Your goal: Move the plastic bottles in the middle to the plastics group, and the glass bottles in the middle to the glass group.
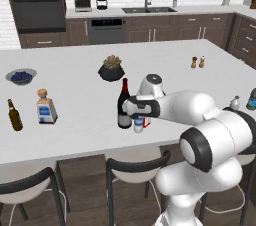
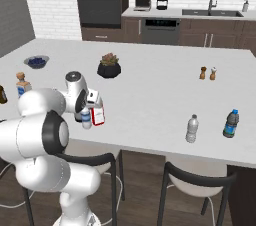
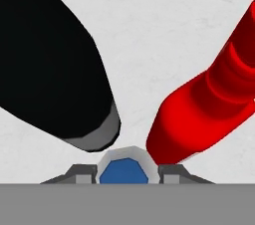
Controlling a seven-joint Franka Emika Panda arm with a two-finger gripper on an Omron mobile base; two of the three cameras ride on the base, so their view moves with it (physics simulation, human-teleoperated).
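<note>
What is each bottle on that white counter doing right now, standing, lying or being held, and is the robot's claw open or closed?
Small clear water bottle with blue cap: upright, clamped between the fingertips.
Two-finger gripper: shut on that bottle.
Tall dark wine bottle: upright, free.
Slim red bottle: upright, free.
Brown beer bottle: upright.
Squat clear bottle with cork stopper: upright, corked.
Second clear water bottle: upright.
Dark blue-green bottle: upright.

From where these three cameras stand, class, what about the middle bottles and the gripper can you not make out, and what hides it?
- Left base view: the arm covers most of the small water bottle and red bottle.
- Right base view: the wine bottle is almost wholly behind the arm.
- Hand view: the grey gripper body hides part of the bottle between the fingertips; only the bottle's blue cap and some clear body around it show, so the rest of its body is unseen.
- Labels: too small to read.
</note>
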